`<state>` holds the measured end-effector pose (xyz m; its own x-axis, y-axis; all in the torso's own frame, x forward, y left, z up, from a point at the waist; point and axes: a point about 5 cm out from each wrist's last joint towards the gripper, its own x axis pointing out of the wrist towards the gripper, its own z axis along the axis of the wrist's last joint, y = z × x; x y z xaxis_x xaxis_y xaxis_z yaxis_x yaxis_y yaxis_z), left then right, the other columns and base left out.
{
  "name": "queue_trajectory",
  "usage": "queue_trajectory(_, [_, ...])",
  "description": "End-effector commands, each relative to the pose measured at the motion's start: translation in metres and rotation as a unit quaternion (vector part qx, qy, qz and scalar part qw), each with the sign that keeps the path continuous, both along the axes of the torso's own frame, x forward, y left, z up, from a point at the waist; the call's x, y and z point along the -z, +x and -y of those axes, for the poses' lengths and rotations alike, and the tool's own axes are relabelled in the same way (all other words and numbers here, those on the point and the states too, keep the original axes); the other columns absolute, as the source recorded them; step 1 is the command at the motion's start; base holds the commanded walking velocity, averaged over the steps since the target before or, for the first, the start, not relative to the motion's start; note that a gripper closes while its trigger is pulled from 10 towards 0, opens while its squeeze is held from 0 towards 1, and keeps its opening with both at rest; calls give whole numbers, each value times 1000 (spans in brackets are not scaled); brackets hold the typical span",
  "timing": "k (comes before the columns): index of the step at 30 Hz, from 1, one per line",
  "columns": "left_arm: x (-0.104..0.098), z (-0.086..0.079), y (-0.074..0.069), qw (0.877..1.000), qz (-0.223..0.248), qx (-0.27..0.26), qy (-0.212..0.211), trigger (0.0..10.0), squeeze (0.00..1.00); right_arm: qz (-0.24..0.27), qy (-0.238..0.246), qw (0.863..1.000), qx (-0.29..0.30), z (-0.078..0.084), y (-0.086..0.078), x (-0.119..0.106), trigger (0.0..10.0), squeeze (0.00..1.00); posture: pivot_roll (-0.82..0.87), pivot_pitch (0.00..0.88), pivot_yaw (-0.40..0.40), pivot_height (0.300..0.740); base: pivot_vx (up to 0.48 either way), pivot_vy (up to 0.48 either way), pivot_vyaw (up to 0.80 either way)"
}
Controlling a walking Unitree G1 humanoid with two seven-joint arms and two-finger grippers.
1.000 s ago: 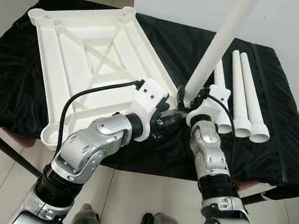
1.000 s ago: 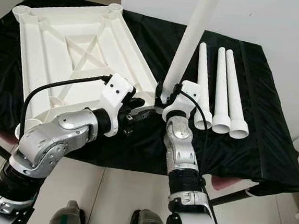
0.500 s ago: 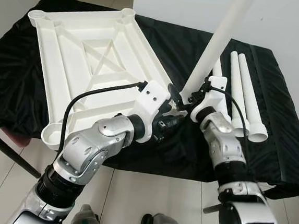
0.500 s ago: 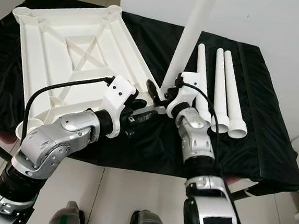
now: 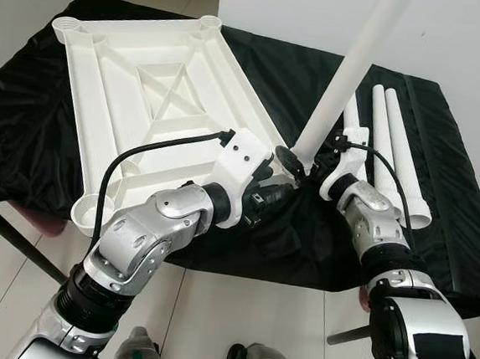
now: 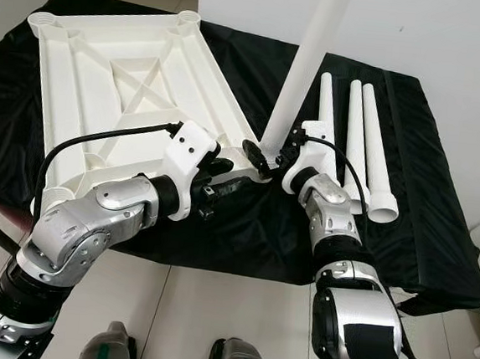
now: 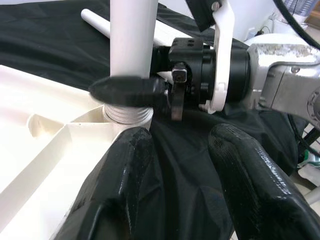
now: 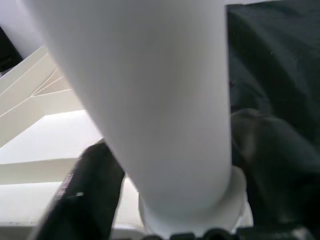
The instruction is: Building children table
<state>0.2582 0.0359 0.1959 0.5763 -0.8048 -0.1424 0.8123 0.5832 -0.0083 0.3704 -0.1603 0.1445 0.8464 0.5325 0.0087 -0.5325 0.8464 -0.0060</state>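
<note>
White leg (image 5: 350,76) seated in table panel (image 5: 138,95) corner socket, right end effector (image 5: 296,162) clamping its base, left end effector (image 7: 185,165) spread; three legs (image 5: 394,151) remain.

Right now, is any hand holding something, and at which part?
The right hand grips the standing table leg near its bottom end, at the tabletop's corner socket. The left hand holds nothing.

We count one white tabletop (image 5: 146,104), lying upside down on one black cloth (image 5: 438,222). There are four white legs — one upright leg (image 5: 350,71) and three loose legs (image 5: 394,151) lying side by side. On the tabletop we see three empty corner sockets (image 5: 67,24); a fourth is probably under the upright leg — it is hidden. Two grippers are there, the left gripper (image 5: 274,193) and the right gripper (image 5: 302,161).
</note>
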Motion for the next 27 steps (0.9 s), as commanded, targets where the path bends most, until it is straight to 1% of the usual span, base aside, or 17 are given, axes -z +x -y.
queue_trajectory(1, [0,4,-1,1000,3,28,3,10000,0,-1,-3,1000,-2,4,-1,3,0,0,30,21,-66,740,0,0,0])
queue_trajectory(10, [-1,3,0,1000,5,26,3,10000,0,7,0,1000,-12,5,0,4,0,0,27,26,-72,740,0,0,0])
queue_trajectory(17, [-1,3,1,1000,4,24,1,10000,0,6,17,1000,4,4,-2,8,0,0,18,22,-70,740,0,0,0])
queue_trajectory(18, [-1,3,1,1000,3,26,0,10000,0,3,12,1000,14,4,-3,11,10000,0,12,20,-65,740,0,0,0])
queue_trajectory(21, [0,3,1,1000,1,28,1,10000,0,-1,18,999,30,2,-5,16,10000,0,1,16,-56,740,0,0,0])
queue_trajectory(24, [2,5,2,999,-2,34,3,10000,0,3,12,997,76,3,-9,21,10000,0,-16,15,-41,740,0,0,0])
queue_trajectory(25, [2,5,2,999,-2,34,3,10000,0,3,12,997,76,3,-9,21,10000,0,-16,15,-41,740,0,0,0])
queue_trajectory(27, [2,5,3,999,-3,39,3,10000,0,5,11,995,103,2,-10,22,10000,0,-27,14,-32,740,0,0,0])
